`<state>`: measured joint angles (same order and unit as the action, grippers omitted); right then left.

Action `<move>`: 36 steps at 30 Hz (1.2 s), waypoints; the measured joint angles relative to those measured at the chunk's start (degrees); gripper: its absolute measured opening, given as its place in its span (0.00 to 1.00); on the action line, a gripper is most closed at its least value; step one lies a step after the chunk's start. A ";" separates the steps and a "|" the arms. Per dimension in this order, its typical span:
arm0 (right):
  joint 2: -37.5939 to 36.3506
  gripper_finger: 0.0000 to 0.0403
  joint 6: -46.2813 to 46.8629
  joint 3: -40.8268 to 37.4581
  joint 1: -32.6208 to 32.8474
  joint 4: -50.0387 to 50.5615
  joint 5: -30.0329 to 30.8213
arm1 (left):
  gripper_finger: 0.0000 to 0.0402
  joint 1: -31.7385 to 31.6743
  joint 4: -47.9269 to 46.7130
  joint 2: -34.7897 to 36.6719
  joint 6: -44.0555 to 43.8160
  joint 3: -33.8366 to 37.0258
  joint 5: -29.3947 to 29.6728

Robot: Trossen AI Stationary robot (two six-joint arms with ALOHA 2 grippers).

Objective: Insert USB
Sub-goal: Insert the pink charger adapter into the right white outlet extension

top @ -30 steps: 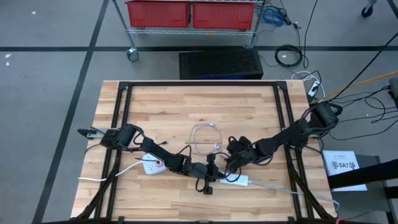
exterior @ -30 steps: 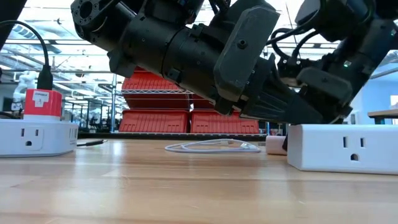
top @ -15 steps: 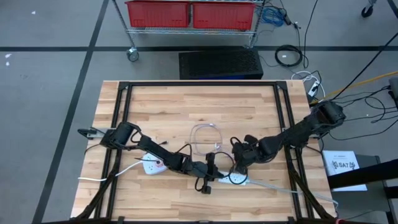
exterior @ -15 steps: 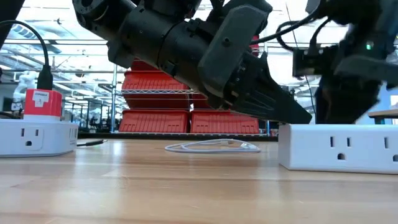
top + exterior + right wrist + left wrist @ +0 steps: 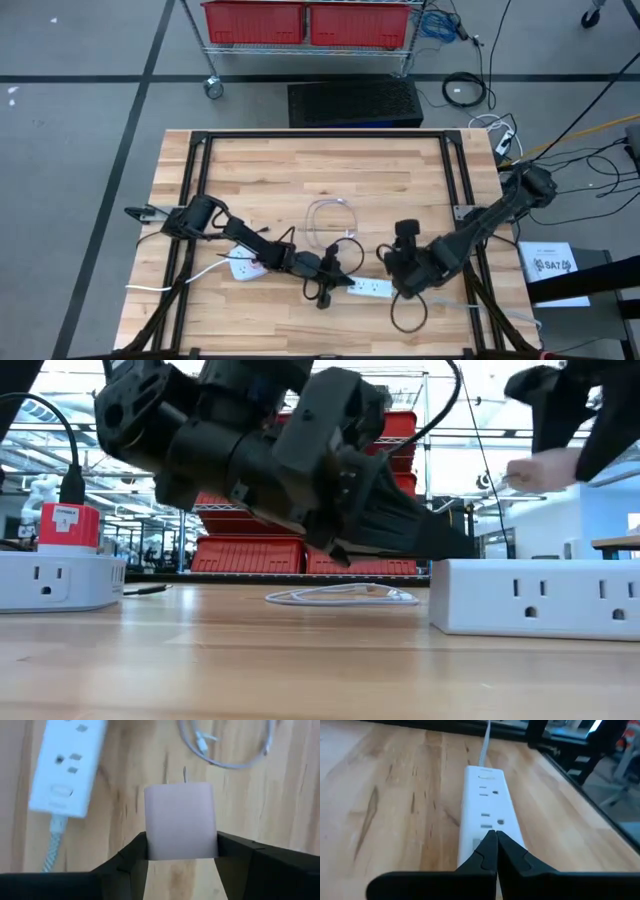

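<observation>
White charger block (image 5: pixel 180 821) clamped in right fingers (image 5: pixel 181 851), prongs pointing ahead, strip (image 5: pixel 369 288) off to one side. Left fingers (image 5: pixel 495 851) pinched shut, empty, at strip's end

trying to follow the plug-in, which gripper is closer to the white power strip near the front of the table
Left. The left gripper, shut, has its tips at one end of the white power strip. The right gripper is lifted off beyond the other end, holding a white charger block.
</observation>
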<state>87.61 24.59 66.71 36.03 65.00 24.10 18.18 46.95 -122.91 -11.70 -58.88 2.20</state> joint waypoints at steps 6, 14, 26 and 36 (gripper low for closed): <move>11.52 0.39 -12.40 8.57 1.05 8.95 -0.09 | 0.00 -1.08 1.70 0.00 -2.12 1.34 -0.79; 27.23 0.39 -26.23 20.60 3.59 23.47 -0.42 | 0.00 -1.56 1.72 0.00 -3.02 1.34 -1.60; 30.51 0.39 -34.47 31.67 6.47 24.98 1.81 | 0.00 -1.81 1.65 0.02 -3.80 1.30 -1.61; 34.88 0.39 -48.58 31.70 6.45 24.91 6.34 | 0.00 -2.30 1.52 0.09 -4.53 1.25 -1.67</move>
<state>122.49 -23.99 98.41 42.48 89.91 30.44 15.88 48.47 -122.83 -16.23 -57.63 0.54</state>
